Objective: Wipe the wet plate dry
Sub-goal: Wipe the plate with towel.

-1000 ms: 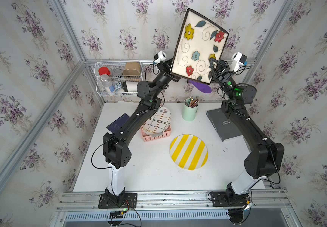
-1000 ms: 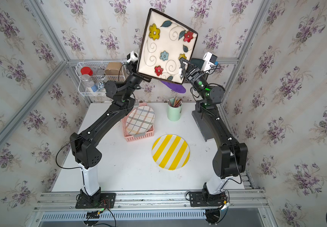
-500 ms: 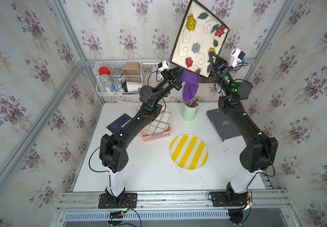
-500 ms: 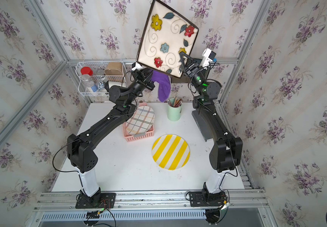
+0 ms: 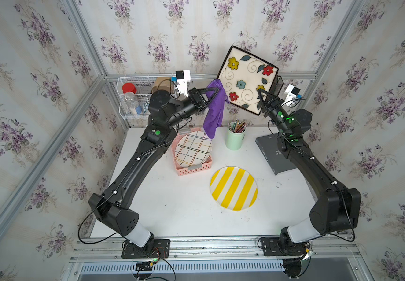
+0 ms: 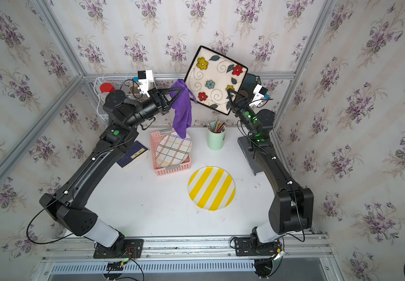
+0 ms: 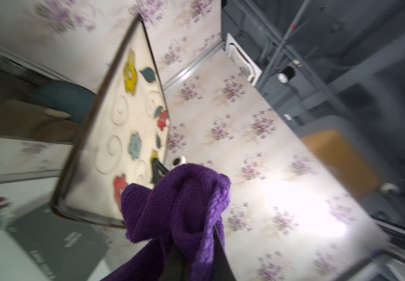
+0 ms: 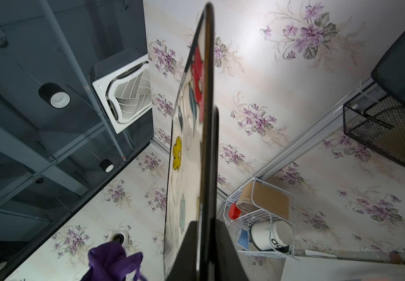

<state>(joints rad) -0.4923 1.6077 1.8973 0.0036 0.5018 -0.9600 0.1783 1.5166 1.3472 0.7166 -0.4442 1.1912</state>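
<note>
So far our left hand [image 5: 214, 92] is clamped on the purple cloth [image 5: 213, 114], which hangs just beside the near edge of the flowered square plate [image 5: 246, 77]. Our right hand [image 5: 261, 97] is pinched shut on the plate's lower rim, holding it tilted high above the table [image 5: 172, 206]. We judge the grasping done and the wiping itself mostly left; wetness is too fine to see.

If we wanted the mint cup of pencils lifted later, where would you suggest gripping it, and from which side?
Probably around the wall of the mint cup, below the rim, coming level from the robot's right: it stands upright, pencils fill its mouth, and the pink basket stands near its left.
</note>
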